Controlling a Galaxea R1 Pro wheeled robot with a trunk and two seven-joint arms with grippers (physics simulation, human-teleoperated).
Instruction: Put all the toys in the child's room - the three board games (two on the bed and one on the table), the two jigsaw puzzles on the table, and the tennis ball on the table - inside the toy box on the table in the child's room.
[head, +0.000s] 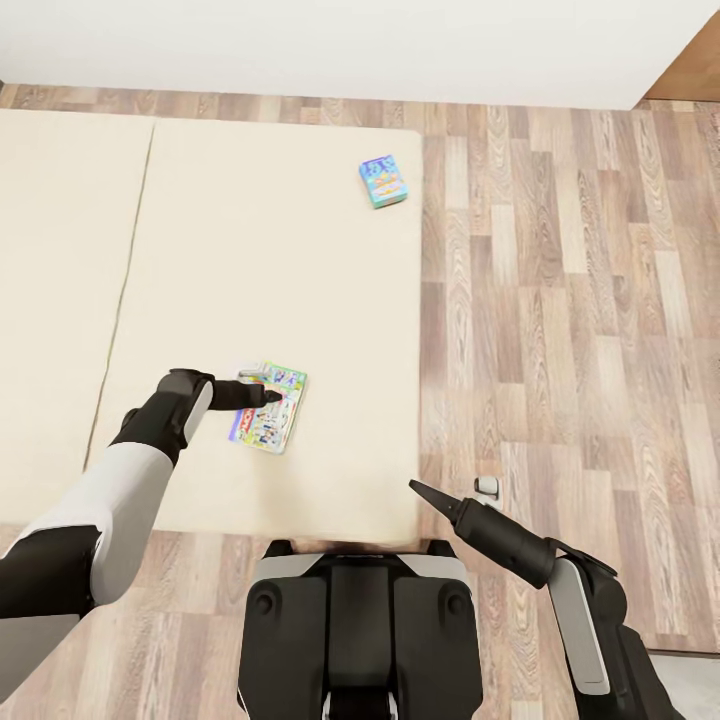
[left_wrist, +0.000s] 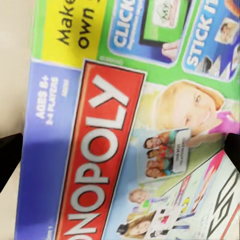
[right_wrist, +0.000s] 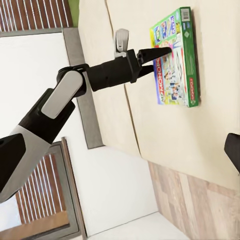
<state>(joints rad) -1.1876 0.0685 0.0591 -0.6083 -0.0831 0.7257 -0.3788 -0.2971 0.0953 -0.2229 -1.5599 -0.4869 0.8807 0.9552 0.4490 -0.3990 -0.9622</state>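
Two board games lie on the cream bed (head: 300, 280). The green-edged MONOPOLY box (head: 275, 425) (right_wrist: 181, 70) is near the bed's front edge, and a smaller blue-green box (head: 383, 180) sits at the far right corner. My left gripper (head: 272, 397) (right_wrist: 167, 50) is open just over the MONOPOLY box (left_wrist: 115, 150). One dark fingertip (left_wrist: 7, 155) shows at each side of the lid, and nothing is held. My right gripper (head: 416, 487) hangs open at the bed's front right corner. One of its fingertips (right_wrist: 233, 150) shows at each side of the right wrist view.
Wood plank floor (head: 580, 300) runs along the bed's right side and front. A small grey-white part of my right gripper shows by the bed's corner. A white wall (head: 330, 45) stands behind the bed. My base (head: 360, 630) is against the bed's front edge.
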